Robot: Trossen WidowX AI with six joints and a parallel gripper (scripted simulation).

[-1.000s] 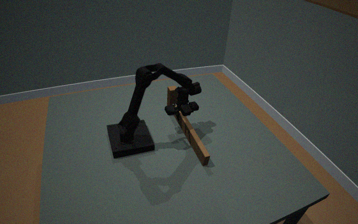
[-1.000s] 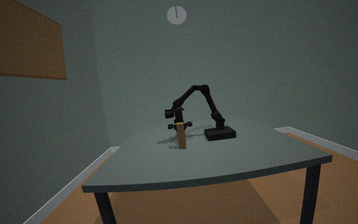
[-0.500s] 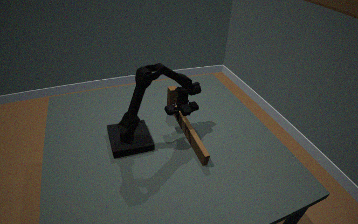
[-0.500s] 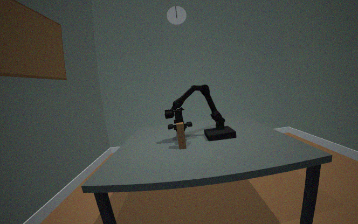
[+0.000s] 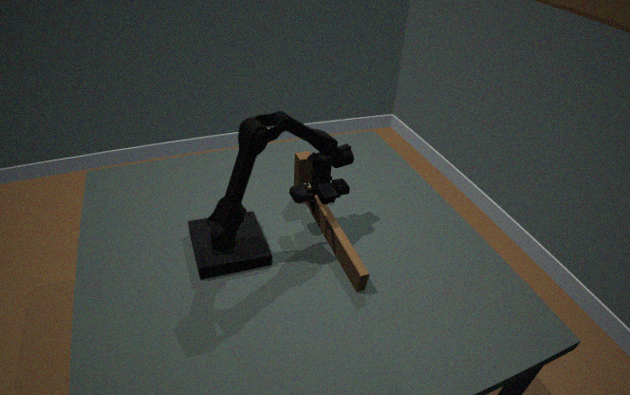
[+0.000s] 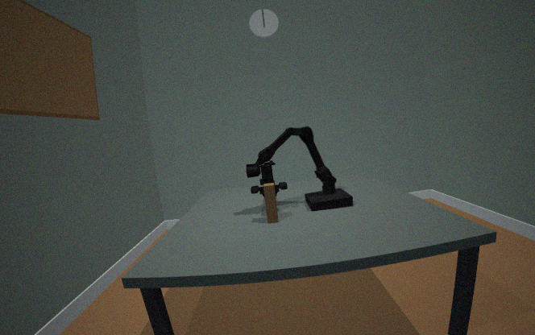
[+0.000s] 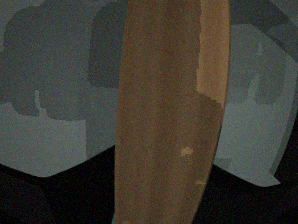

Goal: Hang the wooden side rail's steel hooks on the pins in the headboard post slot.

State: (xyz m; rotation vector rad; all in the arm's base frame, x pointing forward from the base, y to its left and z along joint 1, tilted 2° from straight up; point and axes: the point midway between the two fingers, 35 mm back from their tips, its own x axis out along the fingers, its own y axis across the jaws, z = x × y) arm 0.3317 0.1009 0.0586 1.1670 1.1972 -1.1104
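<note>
The wooden side rail (image 5: pixel 342 242) (image 6: pixel 271 205) (image 7: pixel 160 100) is a long brown board standing on its narrow edge. My gripper (image 5: pixel 315 195) is shut on the rail near its post-side end, pointing down; in the wrist view the rail runs between the dark fingers. The rail's far end points toward the front and is low at the table; light contact or a tiny gap cannot be told. The headboard post (image 5: pixel 302 169) stands upright just behind the gripper in the top view. The hooks, pins and slot are hidden by the gripper, so whether they touch cannot be seen.
The arm's square black base (image 5: pixel 231 258) (image 6: pixel 329 200) stands on the table (image 5: pixel 427 309) (image 6: pixel 226 250), to the left of the rail in the top view. The arm arches from it over to the post. Arm shadows fall across the table top.
</note>
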